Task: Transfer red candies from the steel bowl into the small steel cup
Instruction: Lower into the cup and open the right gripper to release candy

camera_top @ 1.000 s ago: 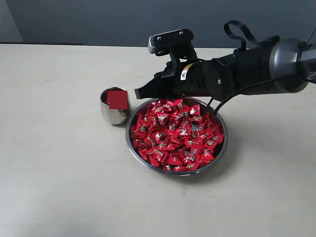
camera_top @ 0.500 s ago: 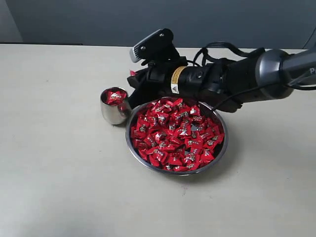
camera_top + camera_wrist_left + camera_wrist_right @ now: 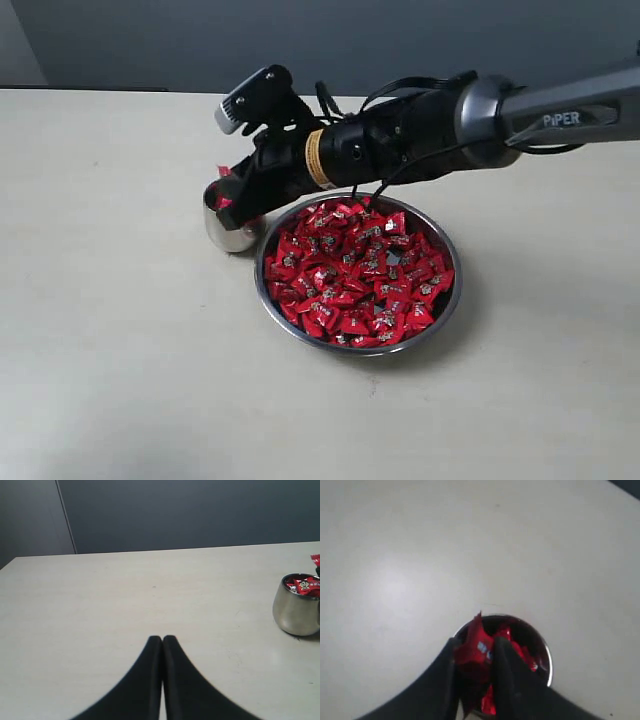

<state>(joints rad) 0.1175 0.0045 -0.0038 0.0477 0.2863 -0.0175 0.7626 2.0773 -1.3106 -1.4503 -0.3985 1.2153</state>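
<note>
Candies fill the steel bowl (image 3: 457, 285) closest to you on the pale table (image 3: 120, 370): a heap of red candies (image 3: 355, 270) up to the rim. Just beside its left rim stands the small steel cup (image 3: 226, 236), upright, with a few red wrappers inside. Your right gripper (image 3: 228, 196) reaches across from the right and hangs directly over the cup's mouth. Its jaws are clamped on a single candy (image 3: 476, 652), with a wrapper corner sticking up between the fingers. Your left gripper (image 3: 162, 640) sits high over bare table, well apart from the cup, fingertips pressed together.
</note>
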